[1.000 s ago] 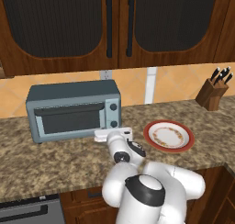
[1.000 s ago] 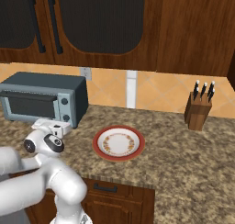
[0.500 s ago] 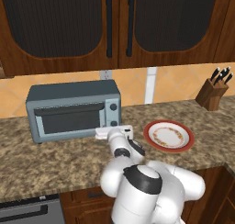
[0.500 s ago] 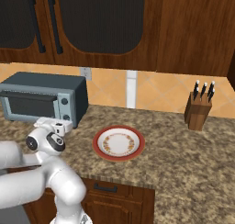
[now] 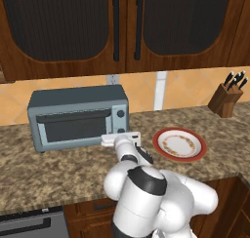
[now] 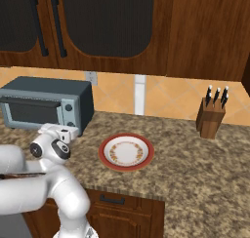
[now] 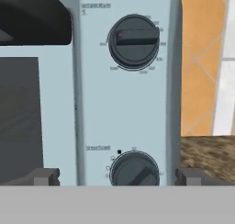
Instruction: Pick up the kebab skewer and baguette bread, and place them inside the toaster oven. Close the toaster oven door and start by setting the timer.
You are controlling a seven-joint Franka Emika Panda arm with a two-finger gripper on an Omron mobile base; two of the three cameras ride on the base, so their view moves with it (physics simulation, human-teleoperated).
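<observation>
The grey-blue toaster oven [image 5: 78,116] [image 6: 46,107] stands on the counter against the wall, with the toaster oven door [image 5: 73,129] shut. My gripper [image 5: 121,136] [image 6: 62,131] hovers just in front of its right-side control panel. In the hand view the gripper [image 7: 117,177] is open, one fingertip [image 7: 43,176] left and the other right of the lower knob [image 7: 134,170], touching nothing. The upper knob [image 7: 134,42] sits above it. The kebab skewer and baguette bread are hidden from view.
A red-rimmed plate [image 5: 179,144] [image 6: 126,151] lies bare on the granite counter right of the oven. A knife block [image 5: 226,98] [image 6: 211,116] stands at the far right by the wall. Dark wood cabinets [image 5: 127,27] hang overhead.
The hand has crept slightly closer to the oven's control panel. The jaws stay equally wide and nothing else has moved.
</observation>
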